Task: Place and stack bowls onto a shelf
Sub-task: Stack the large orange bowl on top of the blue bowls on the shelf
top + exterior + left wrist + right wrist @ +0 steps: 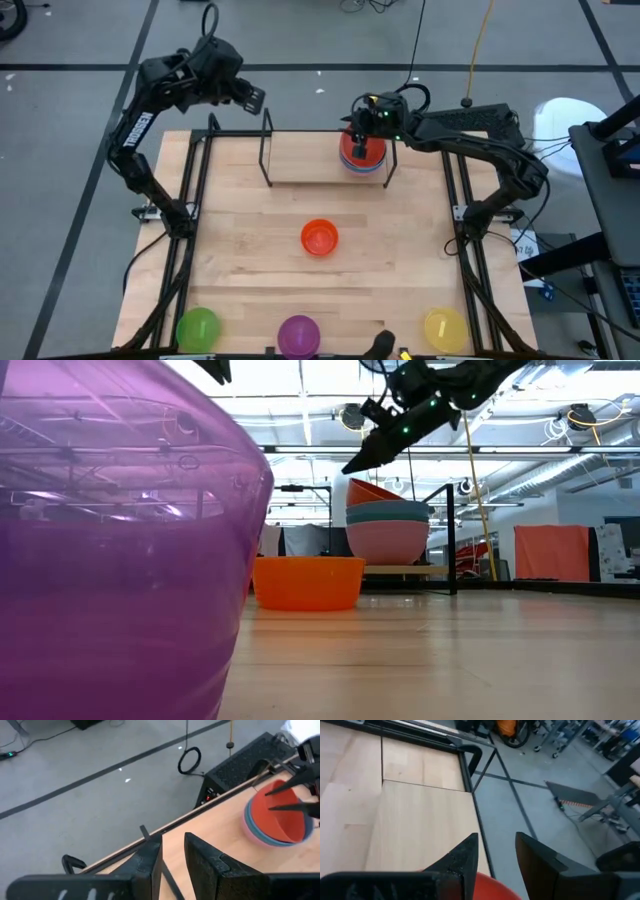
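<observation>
A stack of bowls [360, 160] sits at the right end of the shelf [267, 150]: pink [388, 542] at the bottom, then teal [388, 512], a blue rim, and a tilted red bowl [372, 492] on top. My right gripper [355, 138] hovers open just above the red bowl [490, 887], its fingers pointing only partly down; I see no touch. My left gripper [255, 98] hangs raised past the shelf's far left corner, its fingers a little apart [172, 840]. The orange bowl [319, 237] rests on the table's middle.
Green [198, 327], purple [298, 335] and yellow [445, 328] bowls stand along the table's near edge; the purple one [110, 560] fills the low view's left. The shelf's left and middle are bare. Black frame rails [190, 200] run along the table's sides.
</observation>
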